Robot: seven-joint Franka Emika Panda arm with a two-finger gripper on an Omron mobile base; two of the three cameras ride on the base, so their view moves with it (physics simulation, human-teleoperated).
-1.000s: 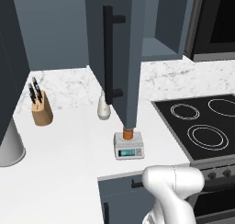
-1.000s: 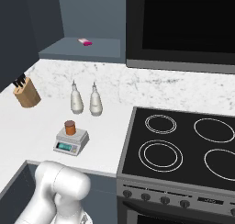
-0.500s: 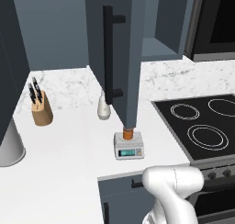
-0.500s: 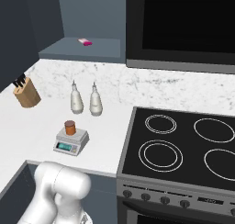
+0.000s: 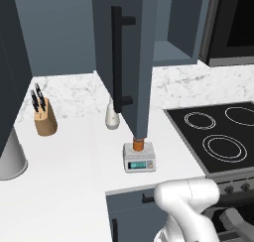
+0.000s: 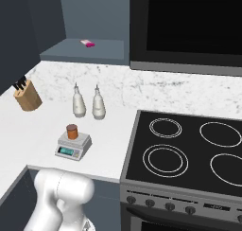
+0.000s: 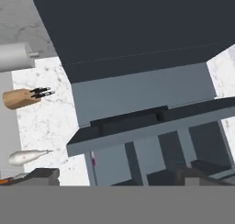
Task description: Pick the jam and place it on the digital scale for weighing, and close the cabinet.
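The jam (image 5: 139, 145) is sitting upright on the digital scale (image 5: 140, 160), centred on its platform and clear of any finger, so the weighing half of the job looks done. In the right base view the same jar (image 6: 72, 131) is resting on the scale (image 6: 73, 145) near the front of the white counter (image 6: 33, 126), with two white bottles (image 6: 98, 105) standing behind it and a knife block (image 6: 26, 95) further toward the corner.

What is left is the cabinet (image 5: 124, 62). Its door is standing swung out over the counter, edge-on to the left base view, with the long black bar handle (image 5: 117, 62) facing outward and the open shelf visible beside it.

The gripper (image 7: 114, 175) is hanging with its jaws spread wide and nothing between them; its dark fingertips (image 7: 41, 176) are rising at the bottom of the hand view. Directly ahead of the gripper the dark door face and its lower edge are looming close, and the handle bar is running crosswise just beyond the tips. The knife block and one bottle are lying off to one side of the tool, well apart from it, and the jar and scale are partly in sight at the bottom left edge of the hand view.

Judging from this, the arm is lining up on the door, and pushing it shut is the one remaining step.
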